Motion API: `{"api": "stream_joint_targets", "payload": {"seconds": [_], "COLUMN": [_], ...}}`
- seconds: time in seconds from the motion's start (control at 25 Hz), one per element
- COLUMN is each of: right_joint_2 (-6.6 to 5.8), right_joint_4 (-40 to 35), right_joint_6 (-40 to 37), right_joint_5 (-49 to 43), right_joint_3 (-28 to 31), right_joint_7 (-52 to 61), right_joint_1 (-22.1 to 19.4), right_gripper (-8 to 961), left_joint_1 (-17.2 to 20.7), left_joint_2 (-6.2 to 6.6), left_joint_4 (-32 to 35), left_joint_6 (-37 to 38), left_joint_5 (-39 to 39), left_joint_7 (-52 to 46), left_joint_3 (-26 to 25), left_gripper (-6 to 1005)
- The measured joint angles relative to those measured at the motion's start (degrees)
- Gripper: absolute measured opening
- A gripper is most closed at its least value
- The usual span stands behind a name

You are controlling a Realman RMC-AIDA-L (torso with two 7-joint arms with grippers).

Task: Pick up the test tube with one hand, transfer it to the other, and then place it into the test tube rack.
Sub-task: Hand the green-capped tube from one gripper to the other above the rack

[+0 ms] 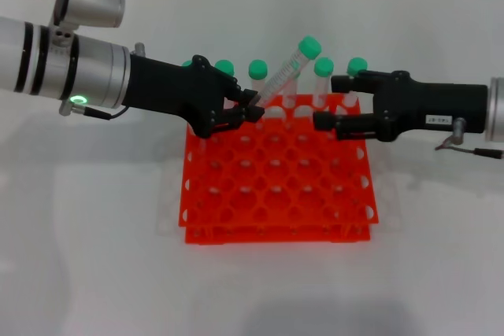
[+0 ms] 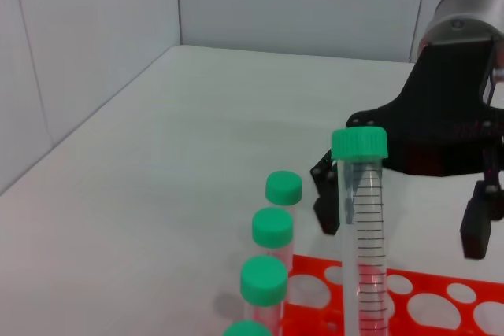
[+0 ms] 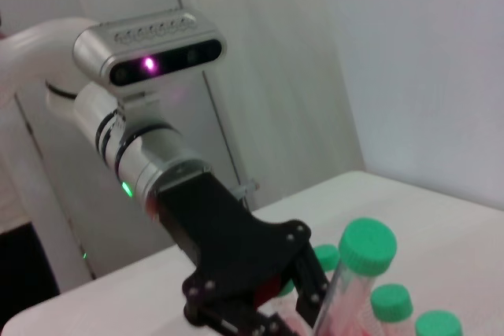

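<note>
My left gripper is shut on the lower end of the test tube, which tilts up to the right over the back of the orange-red rack. Its green cap is uppermost. My right gripper, with a white label, is open just right of the tube and does not touch it. In the left wrist view the tube stands in front of the open right gripper. The right wrist view shows the left gripper and the tube's cap.
Several other green-capped tubes stand in the rack's back row, close behind both grippers. They also show in the left wrist view. The rack sits on a white table with a wall behind.
</note>
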Motion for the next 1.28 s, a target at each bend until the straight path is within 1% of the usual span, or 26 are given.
{"api": "stream_joint_targets", "payload": {"seconds": [0.08,0.12,0.2,0.36,0.52,1.08,1.28], "right_joint_2": [1.21,1.63,1.96,1.8,1.75,2.18,2.34], "right_joint_4": [0.37,0.6,1.69,4.43,4.73,5.53,7.88], "right_joint_6": [0.55,0.93,1.47,1.26,0.34,-1.77,-3.21], "right_joint_5": [0.22,0.57,2.54,6.62,8.59,13.26,17.71], "right_joint_3": [1.48,2.07,2.23,2.01,2.3,1.39,0.06], "right_joint_7": [-0.55,-0.85,-1.43,-2.77,-2.96,-4.59,-7.24], "right_joint_1": [-0.29,-0.45,-0.57,-0.29,-0.74,-1.44,-0.71], "right_gripper": [854,854,854,854,854,855,854], "left_joint_1": [0.0,0.0,0.0,0.07,0.15,0.09,0.0], "left_joint_2": [-0.16,-0.22,-0.34,-0.41,-0.43,-0.5,-0.57], "left_joint_4": [0.0,0.0,0.0,0.0,0.0,0.51,0.6], "left_joint_6": [0.0,0.0,0.0,0.0,0.0,0.0,-0.05], "left_joint_5": [0.0,0.0,0.0,0.0,0.0,0.0,0.0], "left_joint_7": [0.29,0.46,0.64,0.97,0.99,1.14,1.14], "left_joint_3": [0.0,0.0,0.0,0.0,0.0,0.0,0.0], "left_gripper": [187,187,188,188,188,187,186]}}
